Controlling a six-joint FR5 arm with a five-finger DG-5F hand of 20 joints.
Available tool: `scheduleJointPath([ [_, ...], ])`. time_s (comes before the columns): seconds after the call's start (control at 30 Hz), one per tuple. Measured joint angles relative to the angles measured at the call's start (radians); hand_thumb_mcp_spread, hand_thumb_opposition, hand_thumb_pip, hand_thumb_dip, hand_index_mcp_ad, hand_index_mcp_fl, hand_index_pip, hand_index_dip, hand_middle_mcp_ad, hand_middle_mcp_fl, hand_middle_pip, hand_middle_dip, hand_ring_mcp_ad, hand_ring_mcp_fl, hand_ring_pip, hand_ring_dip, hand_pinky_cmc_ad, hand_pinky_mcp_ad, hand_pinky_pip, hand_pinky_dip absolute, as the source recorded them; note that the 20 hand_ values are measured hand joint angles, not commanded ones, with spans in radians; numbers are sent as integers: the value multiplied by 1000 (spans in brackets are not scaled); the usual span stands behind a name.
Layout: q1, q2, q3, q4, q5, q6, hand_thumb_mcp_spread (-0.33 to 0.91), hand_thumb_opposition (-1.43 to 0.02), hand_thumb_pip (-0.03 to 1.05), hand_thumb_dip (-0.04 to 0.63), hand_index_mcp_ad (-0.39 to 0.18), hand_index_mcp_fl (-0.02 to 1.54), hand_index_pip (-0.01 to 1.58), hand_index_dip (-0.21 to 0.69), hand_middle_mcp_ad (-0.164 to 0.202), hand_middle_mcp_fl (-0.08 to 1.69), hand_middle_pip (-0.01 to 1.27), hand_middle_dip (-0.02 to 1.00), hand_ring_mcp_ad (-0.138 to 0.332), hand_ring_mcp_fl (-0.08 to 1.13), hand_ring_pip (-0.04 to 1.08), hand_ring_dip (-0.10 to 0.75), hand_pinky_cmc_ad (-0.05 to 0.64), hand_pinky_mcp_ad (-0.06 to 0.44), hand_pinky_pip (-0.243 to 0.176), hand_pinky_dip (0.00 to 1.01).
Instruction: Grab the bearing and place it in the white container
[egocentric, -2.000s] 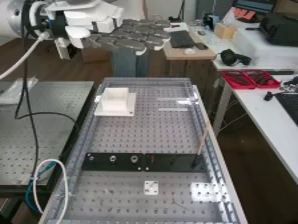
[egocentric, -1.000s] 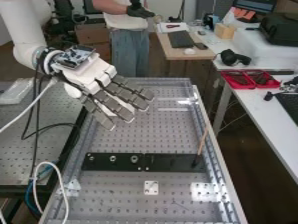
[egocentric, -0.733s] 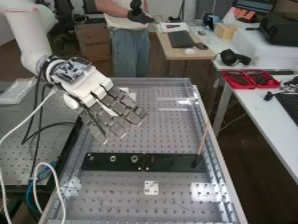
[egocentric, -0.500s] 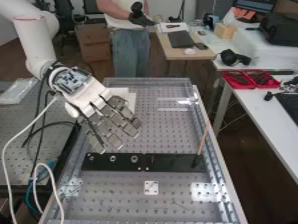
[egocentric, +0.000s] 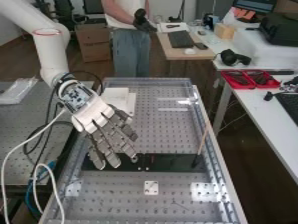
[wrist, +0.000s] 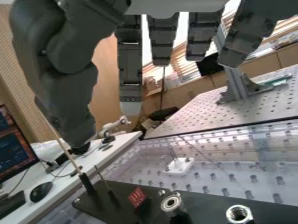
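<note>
High and wrist views of one bench (egocentric: 211, 216).
High: above the near end, slanting down lengthwise. Wrist: closer, facing back toward that end. Both include the black plate (egocentric: 174, 162).

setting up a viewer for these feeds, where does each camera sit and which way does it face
High view: fixed above the near end of the bench, looking down along it at a slant; the white arm and the hand show.
Wrist view: on the arm's wrist, looking past the fingers and thumb, low across the black plate and bench toward the room; no arm links can be made out.
Shared: the hand, black plate and bench.
</note>
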Motion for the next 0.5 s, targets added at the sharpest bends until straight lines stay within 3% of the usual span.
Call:
scheduleJointPath([
  [0.23, 5, -55, 31, 9, 55, 28, 391, -803, 597, 253, -28, 87, 1234, 220, 66, 24, 110, 126, 150, 12, 68, 19, 367, 248, -101, 120],
  [0.5, 15, -104, 56, 21, 99, 2, 405, -803, 595, 260, -28, 73, 1295, 241, 66, 24, 110, 140, 147, 12, 65, 19, 367, 248, -103, 120],
])
